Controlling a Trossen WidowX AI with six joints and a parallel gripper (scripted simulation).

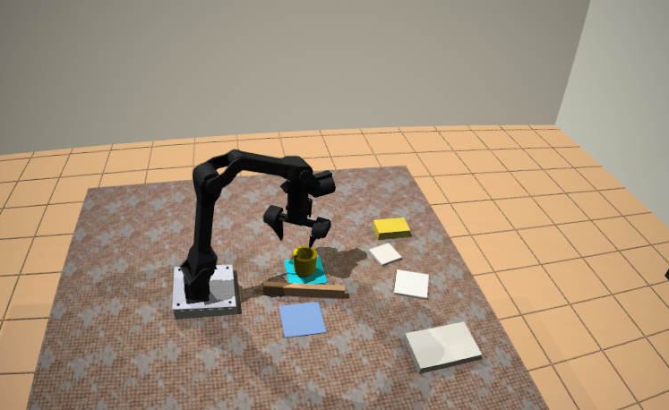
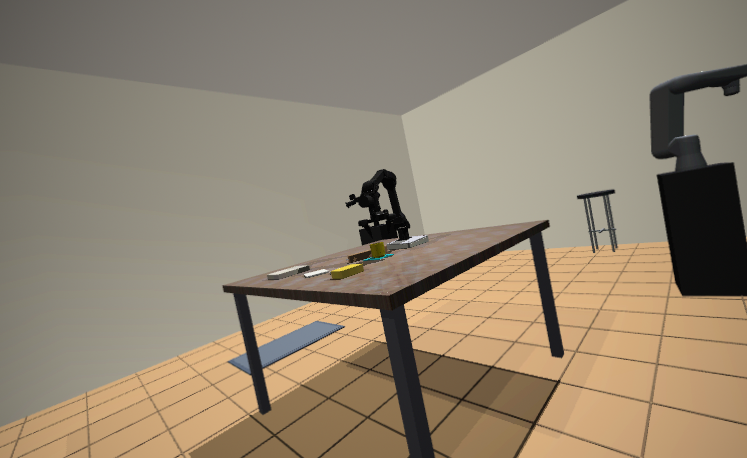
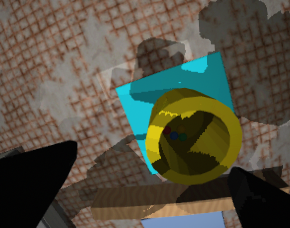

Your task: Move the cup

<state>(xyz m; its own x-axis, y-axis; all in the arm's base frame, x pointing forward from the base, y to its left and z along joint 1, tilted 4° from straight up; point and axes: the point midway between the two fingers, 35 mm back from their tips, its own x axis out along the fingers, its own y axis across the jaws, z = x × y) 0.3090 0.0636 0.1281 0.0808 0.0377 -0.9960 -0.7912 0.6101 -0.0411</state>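
Note:
The yellow cup (image 1: 304,265) (image 2: 377,249) (image 3: 235,139) stands upright on the cyan pad (image 1: 319,279) (image 3: 133,109). Several small marbles (image 3: 174,135) lie inside it, at the bottom. The blue pad (image 1: 302,320) (image 3: 188,221) lies on the other side of a wooden bar and bears nothing. My gripper (image 1: 295,242) (image 3: 155,162) is open and empty, pointing down, with its fingers spread wide above the cup's height. In the wrist view the right fingertip appears beside the cup's lower right rim, the left one well off to the left.
The low wooden bar (image 1: 305,290) (image 3: 143,201) lies between the two pads. A yellow block (image 1: 391,225) (image 2: 346,271), two thin white tiles (image 1: 385,253) (image 1: 411,283) and a large off-white block (image 1: 442,344) (image 2: 288,272) lie farther from the arm's base.

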